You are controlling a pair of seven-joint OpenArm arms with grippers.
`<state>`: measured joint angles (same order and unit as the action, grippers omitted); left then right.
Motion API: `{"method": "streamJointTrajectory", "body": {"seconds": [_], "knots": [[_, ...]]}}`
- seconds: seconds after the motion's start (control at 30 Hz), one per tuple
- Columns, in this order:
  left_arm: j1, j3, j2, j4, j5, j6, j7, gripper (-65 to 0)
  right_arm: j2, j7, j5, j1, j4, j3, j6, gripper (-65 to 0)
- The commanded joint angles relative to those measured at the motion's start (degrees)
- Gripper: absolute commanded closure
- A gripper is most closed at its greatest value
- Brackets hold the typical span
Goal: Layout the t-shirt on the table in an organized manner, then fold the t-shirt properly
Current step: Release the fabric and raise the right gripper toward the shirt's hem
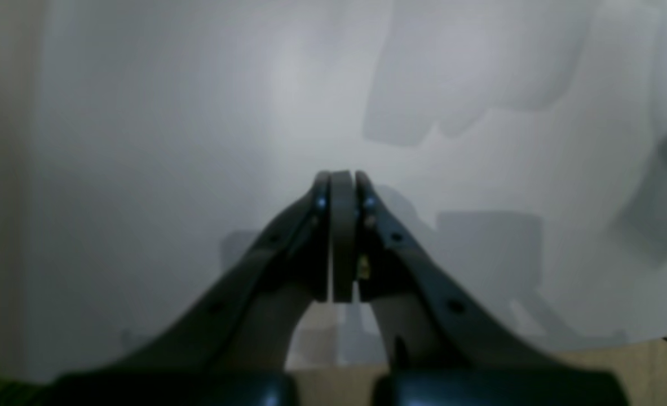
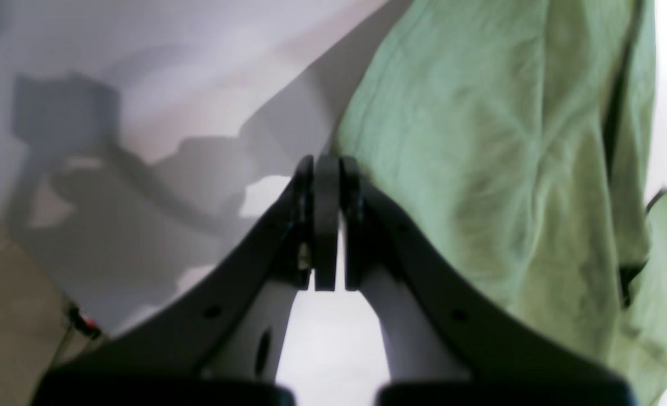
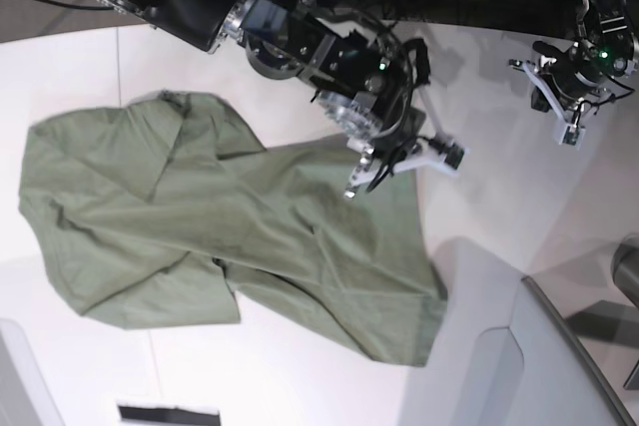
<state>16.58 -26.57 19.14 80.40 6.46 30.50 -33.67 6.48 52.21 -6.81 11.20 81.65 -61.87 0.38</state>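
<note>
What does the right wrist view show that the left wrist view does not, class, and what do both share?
Only the right wrist view shows the t-shirt, creased green cloth beside the shut right gripper, whose tips sit at its edge; a grip cannot be confirmed. Only the left wrist view shows the left gripper, shut over bare surface with no cloth. Both share the white table and shadows on it.

No text, label, brand, number or sign can be read in any of the three views. The t-shirt (image 3: 230, 236) near the right gripper (image 3: 364, 182) shows plain green cloth, and the table (image 3: 300, 376) is blank white.
</note>
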Motion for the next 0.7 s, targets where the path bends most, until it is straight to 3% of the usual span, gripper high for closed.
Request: {"method": "streamJointTrajectory", "body": {"seconds": [0.0, 0.33, 0.4, 0.53, 0.6, 0.67], "knots": [[-0.62, -0.38, 1.13, 1.05, 0.44, -0.13, 0.92, 0.0, 0.86, -0.82, -0.44, 0.89, 1.03, -1.30, -0.43, 0.0], [-5.28, -0.38, 1.13, 1.40, 0.71, -0.04, -1.01, 0.0, 1.12, -2.67, -0.36, 0.10, 1.12, -10.53, -0.43, -0.6], [-6.51, -0.38, 0.95, 1.49, 0.79, -0.04, -2.68, 0.0, 1.12, -3.55, -0.36, 0.10, 0.95, -11.50, -0.43, -6.9], [-8.80, -0.38, 0.78, 1.58, 0.88, 0.05, -3.30, 0.0, 1.12, -4.16, -0.71, -0.43, 1.39, -11.41, -0.60, -28.1], [-9.85, -0.38, 0.25, 2.19, 0.88, 0.58, -3.30, 0.0, 0.95, -4.16, -0.80, 0.01, 2.44, -10.88, -0.60, -31.7], [-10.12, -0.38, -1.16, 4.92, 0.88, 2.33, -4.35, 0.0, -0.02, -3.90, -0.80, 0.36, 4.55, -6.93, -0.69, -30.8]]}}
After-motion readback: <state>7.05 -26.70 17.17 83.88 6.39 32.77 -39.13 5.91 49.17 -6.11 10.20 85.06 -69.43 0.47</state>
